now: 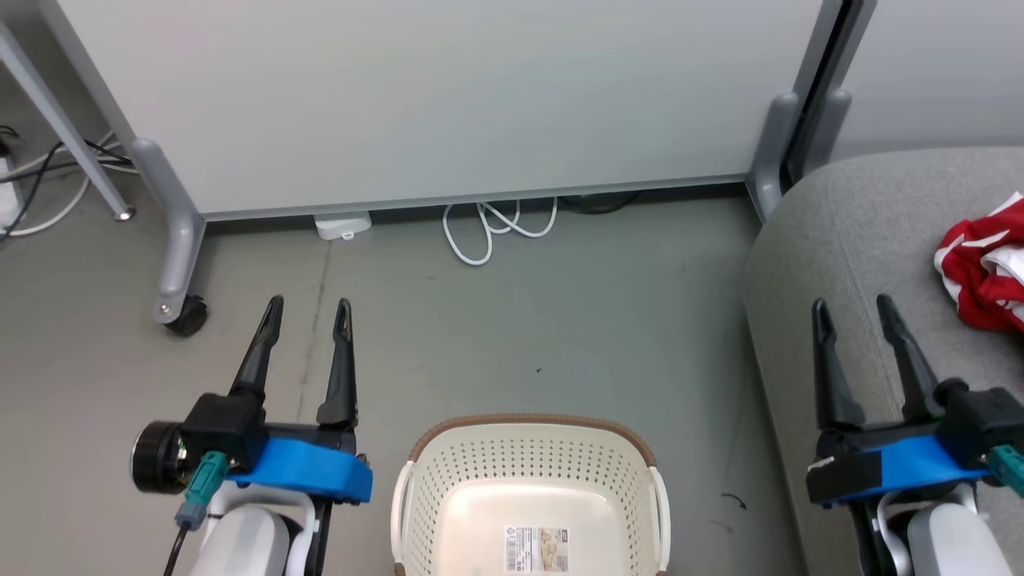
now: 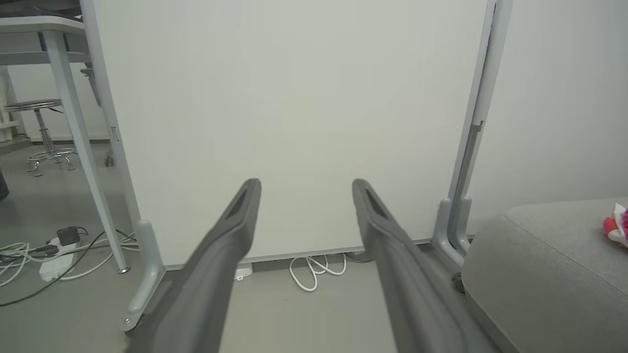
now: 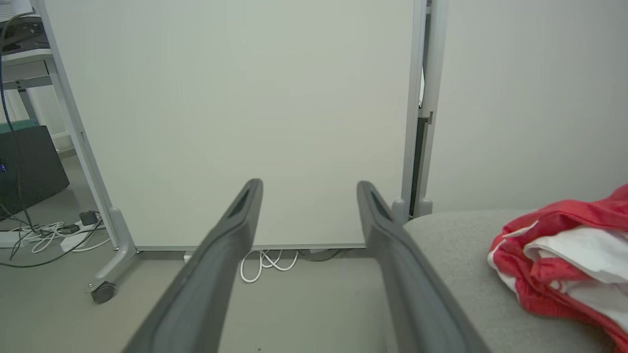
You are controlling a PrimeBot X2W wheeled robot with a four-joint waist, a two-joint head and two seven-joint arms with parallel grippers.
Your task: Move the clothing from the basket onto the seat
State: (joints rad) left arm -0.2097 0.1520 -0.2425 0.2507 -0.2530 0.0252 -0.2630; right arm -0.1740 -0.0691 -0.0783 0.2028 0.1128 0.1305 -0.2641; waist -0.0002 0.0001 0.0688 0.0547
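As the head camera looks down, basket [image 1: 480, 468]: cream, perforated, brown-rimmed, standing on the grey floor [image 1: 520, 320] between the two arms; it holds only a label sticker [image 1: 537, 549] on its bottom.
Head view, clothing [image 1: 982, 272]: crumpled red and white bundle lying on the grey sofa [image 1: 848, 240] at the right edge, well apart from the basket.
Head view, left gripper [image 1: 310, 304]: fingers spread apart, gripping nothing, over the floor left of the basket.
Head view, right gripper [image 1: 851, 302]: fingers spread apart, gripping nothing, over the sofa's near edge, near the clothing but apart from it.
Left wrist view, left gripper [image 2: 305, 182]: wide gap between the fingers, nothing in it; a white panel [image 2: 294, 98] stands ahead, with a coiled white cable [image 2: 314, 269] at its foot.
Left wrist view, sofa [image 2: 549, 264]: lower right, with a bit of the clothing [image 2: 617, 228] at the right edge.
Right wrist view, right gripper [image 3: 309, 183]: wide gap, nothing held.
Right wrist view, clothing [image 3: 564, 255]: heaped on the sofa [image 3: 456, 255], right of the fingers, red outside with white lining showing.
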